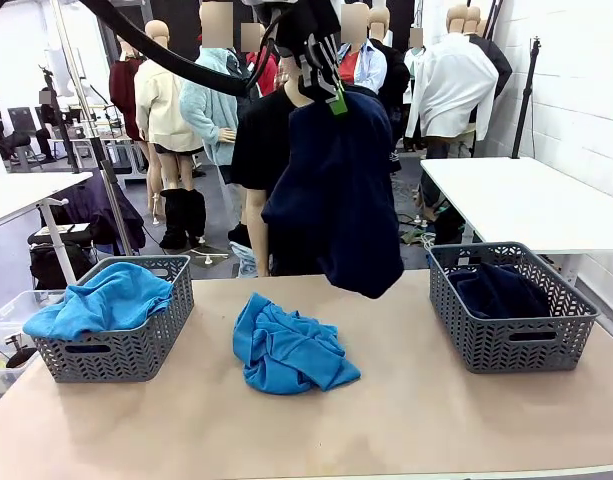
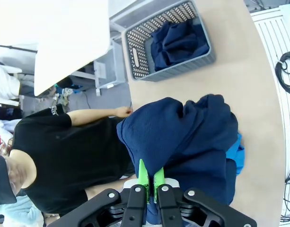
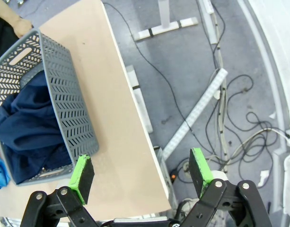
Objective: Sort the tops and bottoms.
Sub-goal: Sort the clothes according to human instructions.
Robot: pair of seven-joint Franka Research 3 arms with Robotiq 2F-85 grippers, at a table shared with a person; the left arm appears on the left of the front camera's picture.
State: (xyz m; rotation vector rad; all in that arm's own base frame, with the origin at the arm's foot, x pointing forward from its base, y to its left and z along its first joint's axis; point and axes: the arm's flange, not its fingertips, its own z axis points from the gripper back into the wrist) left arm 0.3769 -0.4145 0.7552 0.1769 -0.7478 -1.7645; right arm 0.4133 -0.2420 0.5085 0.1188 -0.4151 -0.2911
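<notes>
Where the left gripper [image 1: 333, 98] hangs high over the middle of the table [image 1: 436, 420], its green pads are pinched together on a dark navy bottom [image 1: 336, 190], which dangles clear of the tabletop.

- Loose sky-blue top [image 1: 286, 348]: crumpled on the table between the two grey baskets.
- Left basket [image 1: 136, 355]: holds a draped sky-blue top [image 1: 106, 298], spilling over the rim.
- Right basket [image 1: 511, 345]: holds bundled navy bottoms [image 1: 498, 290].
- Right gripper [image 3: 142, 172]: jaws wide apart, nothing between them, over the table's edge near the right basket.
- Person [image 1: 254, 140] in a black T-shirt: stands at the far side, behind the hanging garment.
</notes>
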